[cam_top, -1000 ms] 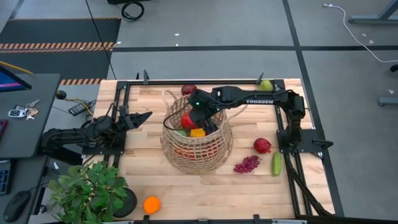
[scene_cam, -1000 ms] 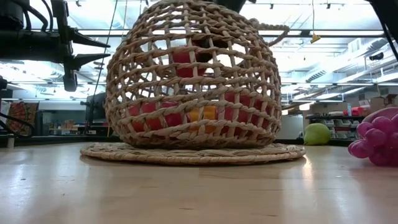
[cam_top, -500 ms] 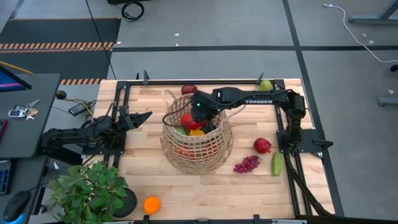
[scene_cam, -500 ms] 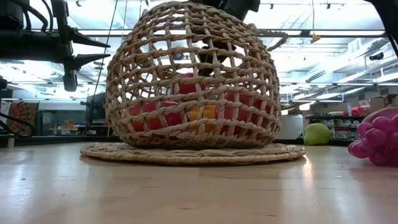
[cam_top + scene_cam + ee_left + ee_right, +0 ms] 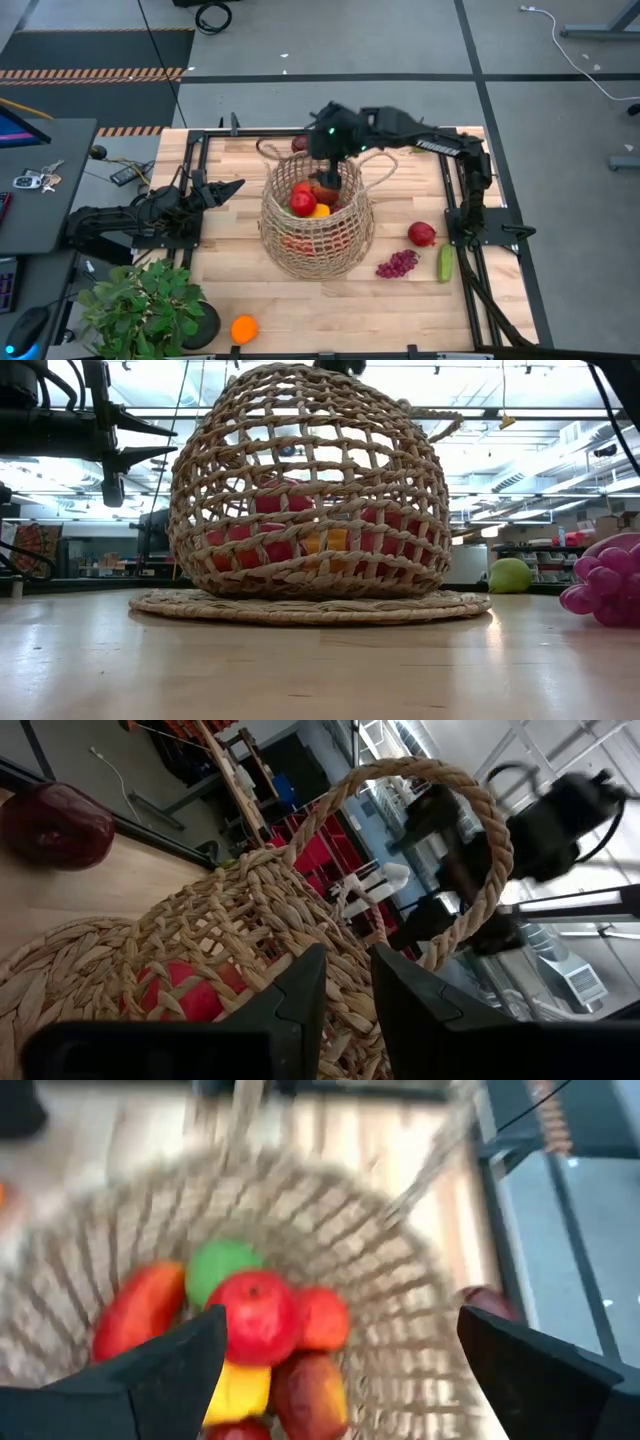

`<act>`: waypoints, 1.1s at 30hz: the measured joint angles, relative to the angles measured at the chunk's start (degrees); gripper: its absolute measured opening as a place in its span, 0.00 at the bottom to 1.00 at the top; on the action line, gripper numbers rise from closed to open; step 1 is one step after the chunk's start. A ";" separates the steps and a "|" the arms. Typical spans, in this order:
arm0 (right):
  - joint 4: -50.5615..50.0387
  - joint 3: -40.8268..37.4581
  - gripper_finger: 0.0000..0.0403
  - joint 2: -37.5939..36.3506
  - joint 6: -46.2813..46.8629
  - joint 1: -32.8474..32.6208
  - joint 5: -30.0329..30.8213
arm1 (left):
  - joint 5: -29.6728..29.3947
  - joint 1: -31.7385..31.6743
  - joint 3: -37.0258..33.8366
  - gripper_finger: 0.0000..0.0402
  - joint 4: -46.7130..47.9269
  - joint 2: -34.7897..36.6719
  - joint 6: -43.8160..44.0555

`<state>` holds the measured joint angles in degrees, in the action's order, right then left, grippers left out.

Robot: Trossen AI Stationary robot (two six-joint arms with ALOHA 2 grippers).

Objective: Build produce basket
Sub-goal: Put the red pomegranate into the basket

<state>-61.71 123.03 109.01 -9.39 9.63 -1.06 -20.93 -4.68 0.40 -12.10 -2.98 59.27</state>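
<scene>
Hovering above basket (image 5: 318, 235), right jaws wide open, empty, red apple (image 5: 259, 1318) below

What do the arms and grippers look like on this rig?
Both arms are matte black with jointed links. The right arm carries white lettering on its forearm and a small green light near the wrist. The left gripper ends in two slim pointed black fingers; the right gripper's fingers are broad dark paddles.
</scene>
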 joint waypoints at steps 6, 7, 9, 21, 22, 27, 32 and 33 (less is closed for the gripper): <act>-5.95 10.11 0.99 -1.74 4.88 -0.55 -1.80 | -0.04 0.01 0.01 0.21 -0.01 0.00 0.02; -6.12 11.11 0.99 -2.66 6.19 -1.01 -2.68 | 0.02 0.01 0.01 0.21 0.00 0.00 0.01; -6.23 12.10 0.99 -4.54 8.47 -2.33 -4.18 | 0.00 0.02 0.00 0.22 -0.02 0.00 0.02; -17.23 8.15 0.99 -13.24 24.47 -15.99 0.88 | -0.02 0.02 0.02 0.22 -0.02 0.00 0.02; -18.44 7.48 0.99 -13.89 26.17 -17.98 2.93 | 0.00 0.00 0.00 0.22 -0.02 0.00 0.02; -18.27 1.87 0.97 -18.63 34.54 -27.63 12.41 | -0.02 -0.01 0.01 0.23 -0.29 0.00 0.83; -18.53 -7.05 0.94 -23.27 44.90 -33.94 17.53 | -0.02 -0.01 0.00 0.22 -0.60 0.00 17.06; -18.52 -9.21 0.94 -24.31 47.14 -34.79 18.04 | -0.01 -0.01 0.02 0.22 -0.59 0.00 19.14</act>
<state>-80.23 113.82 84.70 37.75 -25.17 16.98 -20.93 -4.69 0.42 -12.69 -2.98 78.41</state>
